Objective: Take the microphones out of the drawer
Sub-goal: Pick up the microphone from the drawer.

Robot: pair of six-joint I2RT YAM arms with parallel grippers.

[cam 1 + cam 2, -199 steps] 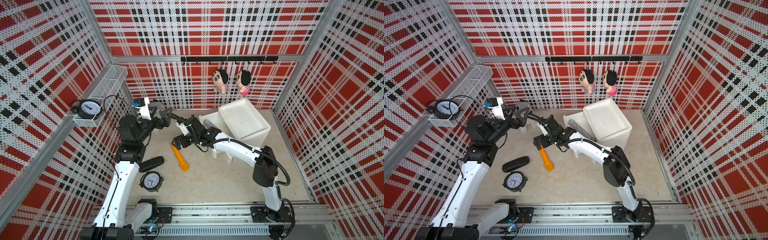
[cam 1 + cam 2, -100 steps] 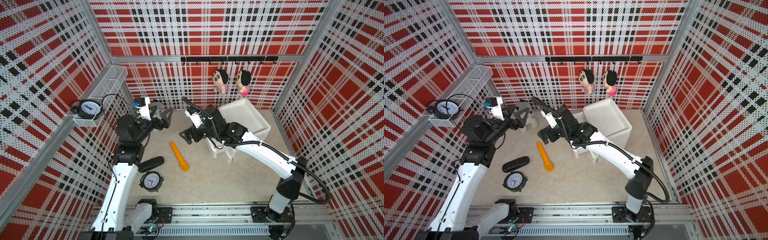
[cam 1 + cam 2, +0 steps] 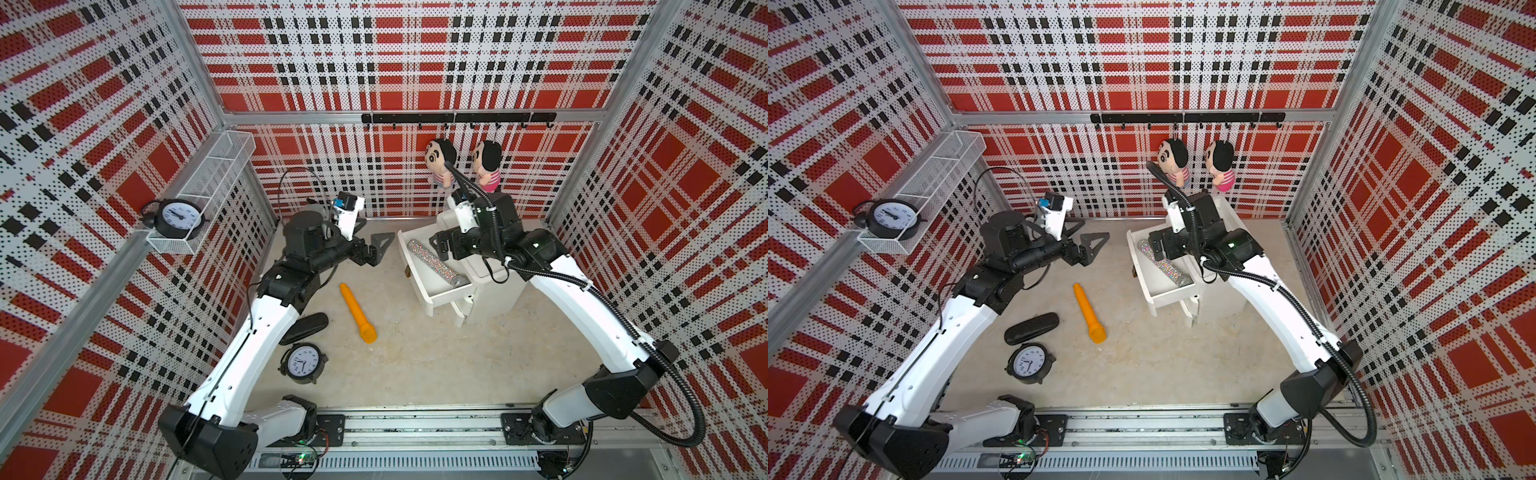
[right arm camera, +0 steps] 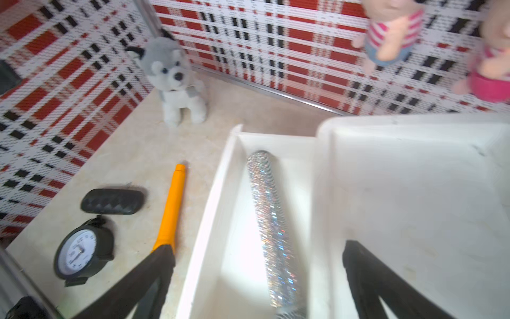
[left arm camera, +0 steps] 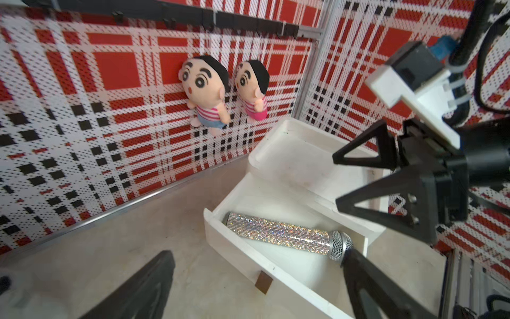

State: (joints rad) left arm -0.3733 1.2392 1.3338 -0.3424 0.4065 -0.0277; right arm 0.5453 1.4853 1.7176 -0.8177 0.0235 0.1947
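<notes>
Mic lies flat in the open drawer, just right of centre in both top views. The long axis runs diagonally: handle end at upper left, mesh head at lower right by the cabinet corner. Can't tell if the head touches the drawer wall.

Right gripper has its jaws spread wide and nothing in them. It hangs over the cabinet edge, just right of the mic's handle end. Left gripper is also spread and empty. It sits left of the drawer front over bare floor, clearly apart from the mic, fingers pointing at the drawer. So the right arm is nearer.

In the right wrist view the mic runs nearly straight up the frame, with its head cut off at the bottom edge. It sits between the two fingers. One finger shows over the flashlight outside the drawer, the other over the cabinet top. The jaw line crosses the mic's axis, which suits a grip across the handle.

In the left wrist view the mic lies almost across the frame with its head at right, and the right gripper is above the back of the drawer.

Judgement: this is the reach step, nothing lifted yet. The next move is likely a reach over the drawer by the left arm, with the fingers landing between the drawer front wall and the cabinet edge. The main risk is a finger catching that wall.
</notes>
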